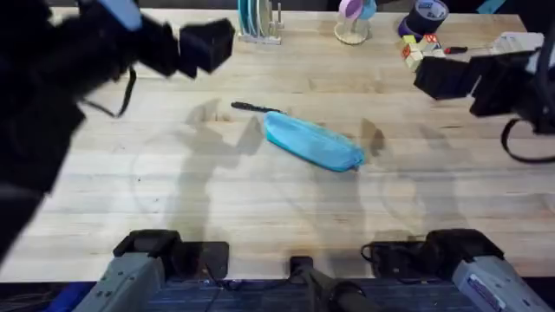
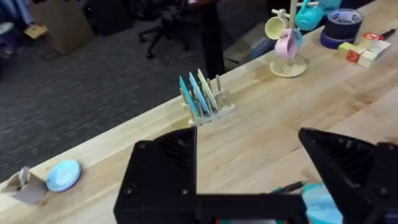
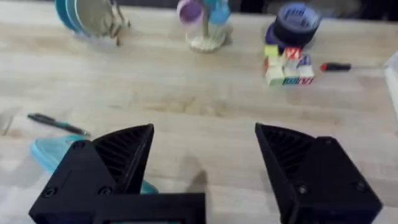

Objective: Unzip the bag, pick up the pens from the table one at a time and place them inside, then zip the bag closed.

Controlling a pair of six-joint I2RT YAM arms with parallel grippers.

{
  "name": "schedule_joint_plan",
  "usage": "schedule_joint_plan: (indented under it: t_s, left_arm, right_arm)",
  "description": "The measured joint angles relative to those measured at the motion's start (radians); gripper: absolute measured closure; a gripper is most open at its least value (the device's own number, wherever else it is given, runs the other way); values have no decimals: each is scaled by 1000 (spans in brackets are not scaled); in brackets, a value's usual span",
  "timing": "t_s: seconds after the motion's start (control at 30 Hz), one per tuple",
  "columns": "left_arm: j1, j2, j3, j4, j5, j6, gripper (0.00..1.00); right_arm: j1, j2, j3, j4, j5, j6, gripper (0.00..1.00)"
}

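Observation:
The turquoise bag (image 1: 312,143) lies slanted in the middle of the table (image 1: 260,217), and whether its zipper is shut I cannot tell. A thin black pen (image 1: 256,107) lies on the wood just off the bag's far-left end; the right wrist view shows the pen (image 3: 56,123) above the bag's end (image 3: 50,152). My left gripper (image 1: 208,43) hangs raised over the far left of the table, open (image 2: 249,180) and empty, with the bag off to its right. My right gripper (image 1: 442,78) hovers at the far right, open (image 3: 205,168) and empty, well clear of the bag.
Along the table's far edge stand a plate rack (image 1: 256,22), a mug tree (image 1: 351,22), a tape roll (image 1: 429,13), coloured blocks (image 1: 412,52) and a red-handled screwdriver (image 1: 451,49). Bare wood surrounds the bag on the near side.

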Motion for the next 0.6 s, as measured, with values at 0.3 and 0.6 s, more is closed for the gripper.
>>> schedule_joint_plan:
  t_s: [0.3, 0.6]
  left_arm:
    - [0, 214, 163, -165, 105, 49, 8]
    - [0, 276, 163, -238, 271, 73, 8]
  right_arm:
    - [0, 100, 83, -14, -15, 0, 6]
    - [0, 100, 84, -1, -18, 0, 6]
